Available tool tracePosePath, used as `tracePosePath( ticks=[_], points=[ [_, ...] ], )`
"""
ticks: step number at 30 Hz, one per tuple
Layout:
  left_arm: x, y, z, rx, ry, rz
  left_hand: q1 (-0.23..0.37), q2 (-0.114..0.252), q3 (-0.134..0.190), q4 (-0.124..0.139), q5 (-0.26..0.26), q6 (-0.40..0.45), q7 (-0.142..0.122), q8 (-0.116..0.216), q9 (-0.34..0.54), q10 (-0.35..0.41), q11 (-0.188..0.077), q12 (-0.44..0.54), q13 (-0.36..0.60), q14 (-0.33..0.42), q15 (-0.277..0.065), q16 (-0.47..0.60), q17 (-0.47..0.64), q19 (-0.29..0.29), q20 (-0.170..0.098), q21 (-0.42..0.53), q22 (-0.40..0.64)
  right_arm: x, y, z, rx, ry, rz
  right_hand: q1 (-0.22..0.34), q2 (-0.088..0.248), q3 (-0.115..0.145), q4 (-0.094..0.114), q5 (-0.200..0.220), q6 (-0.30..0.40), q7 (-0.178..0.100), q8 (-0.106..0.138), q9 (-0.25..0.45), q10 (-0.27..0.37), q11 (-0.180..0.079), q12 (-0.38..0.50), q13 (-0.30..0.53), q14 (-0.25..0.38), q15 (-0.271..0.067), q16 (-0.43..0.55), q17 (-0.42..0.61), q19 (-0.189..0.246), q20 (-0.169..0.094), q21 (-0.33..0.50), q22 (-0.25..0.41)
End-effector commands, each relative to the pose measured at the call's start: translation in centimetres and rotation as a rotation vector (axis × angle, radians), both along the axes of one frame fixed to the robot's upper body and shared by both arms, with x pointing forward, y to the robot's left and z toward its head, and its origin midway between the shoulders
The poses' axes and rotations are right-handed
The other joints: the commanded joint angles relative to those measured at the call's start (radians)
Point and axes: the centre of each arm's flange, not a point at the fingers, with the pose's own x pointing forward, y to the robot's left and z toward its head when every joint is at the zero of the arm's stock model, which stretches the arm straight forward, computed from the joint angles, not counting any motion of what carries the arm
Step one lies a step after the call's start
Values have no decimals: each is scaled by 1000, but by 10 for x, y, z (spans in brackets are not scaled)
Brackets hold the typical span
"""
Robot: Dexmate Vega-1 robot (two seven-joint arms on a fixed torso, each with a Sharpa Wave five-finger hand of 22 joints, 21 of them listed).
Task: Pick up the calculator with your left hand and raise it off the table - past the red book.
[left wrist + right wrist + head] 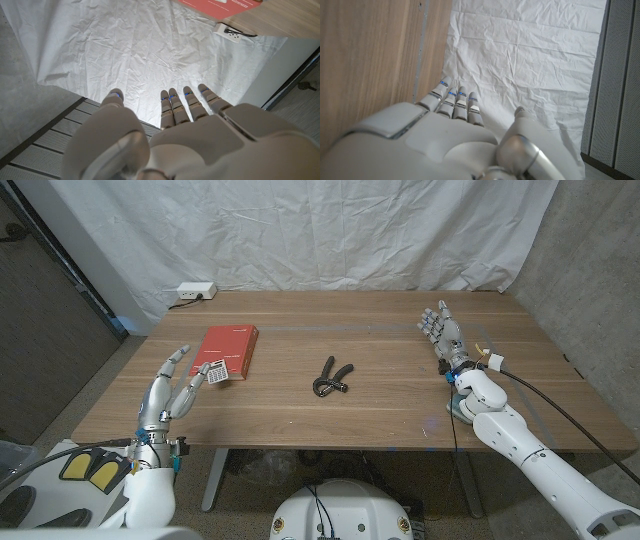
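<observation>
A small white calculator [215, 372] with dark keys lies at the middle of the red book's near edge, on the left side of the wooden table [380, 420]. My left hand [170, 392] stands just left of it, open, fingers spread and pointing up toward it. One fingertip is very close to the calculator; I cannot tell whether it touches. In the left wrist view my left hand [190, 135] holds nothing, with the red book [220, 5] beyond the fingers. My right hand [446, 335] stands at the table's right with its fingers upright and apart, and my right hand [445, 135] holds nothing there.
A black hand tool [332, 378] with spread handles lies at the table's middle. A white power strip [195, 291] sits at the far left corner, and the power strip [227, 31] also appears past the book. A white cloth backdrop [330, 230] hangs behind the table.
</observation>
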Motion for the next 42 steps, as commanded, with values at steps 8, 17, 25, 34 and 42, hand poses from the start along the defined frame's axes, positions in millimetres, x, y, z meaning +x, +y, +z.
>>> tracePosePath(
  ticks=[8,17,25,34,42],
  points=[
    [-9,-14,-3,79,-22,170,30,-6,1,-19,18,23,-13,7,6,30,-13,5,1,30,-71,5,5,27,-84,7,3,4,-4,3,-6,2,13,1,7,-2,-7,-3,12,0,-1,6,7,-3,-2,4,6,4,-2,4,5,3,-4,2],
    [-15,-18,-5,105,-51,295,77,-21,6,-50,31,36,-23,7,6,43,-26,0,2,40,-76,1,5,38,-74,5,2,4,-4,2,-3,0,12,1,8,-2,-7,-4,12,1,-1,6,6,-4,-3,4,7,4,-2,5,6,3,-6,2],
    [-19,-15,-6,119,-43,319,169,-54,12,-109,47,-15,-29,-19,8,31,-25,-19,5,40,-72,-9,6,50,-70,0,6,2,-4,0,1,-1,13,1,9,-3,-8,-5,11,1,-2,6,7,-3,-4,4,6,4,-3,5,7,3,-7,2],
    [-24,-15,-9,143,-35,373,213,-63,16,-133,54,-63,-30,-36,10,16,-39,-29,7,31,-74,-14,8,48,-76,-5,7,1,-2,0,0,-3,18,1,9,-3,-9,-5,12,0,-2,6,7,-3,-5,4,6,4,-3,5,7,3,-9,3],
    [-25,-17,-7,191,-4,452,252,-61,22,-149,58,-48,-34,-27,11,36,-51,-23,8,43,-84,-9,9,49,-83,-7,8,1,0,-1,3,-3,21,0,10,-4,-9,-6,12,0,-2,6,7,-5,-5,4,7,4,-3,5,8,4,-11,3]
  ],
)
